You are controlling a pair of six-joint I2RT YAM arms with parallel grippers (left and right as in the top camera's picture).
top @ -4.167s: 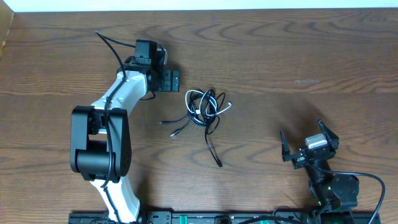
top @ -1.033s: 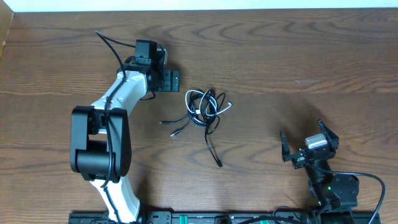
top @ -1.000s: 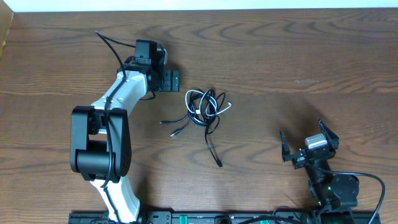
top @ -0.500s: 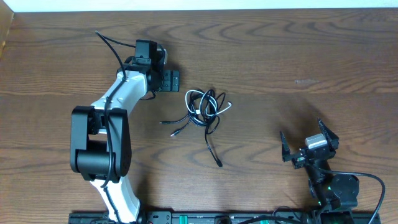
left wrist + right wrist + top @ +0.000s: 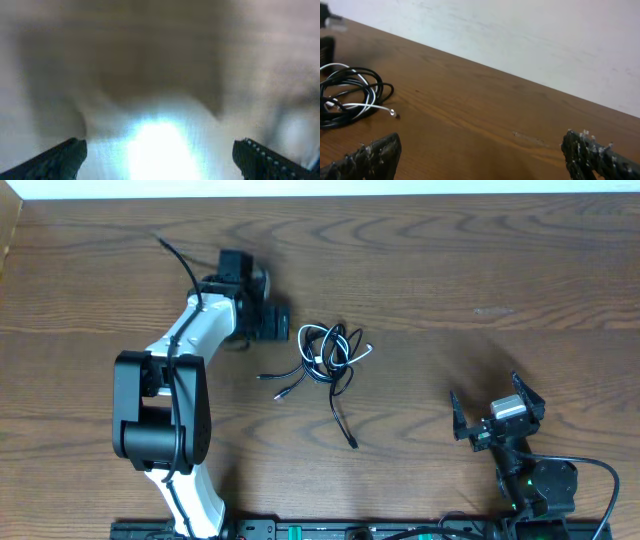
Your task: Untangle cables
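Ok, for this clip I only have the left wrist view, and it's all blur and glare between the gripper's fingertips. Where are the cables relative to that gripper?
Observer: Overhead, the tangled cables lie in the middle of the table, just past the left gripper. There is a small gap between them, and the gripper holds nothing.
Operator: What's in the tangle?
Observer: Black and white cables looped together, with a few loose black ends trailing toward the robot's side.
Operator: And the other arm?
Observer: The right gripper is open and sits well away from the tangle, near the robot's edge of the table.
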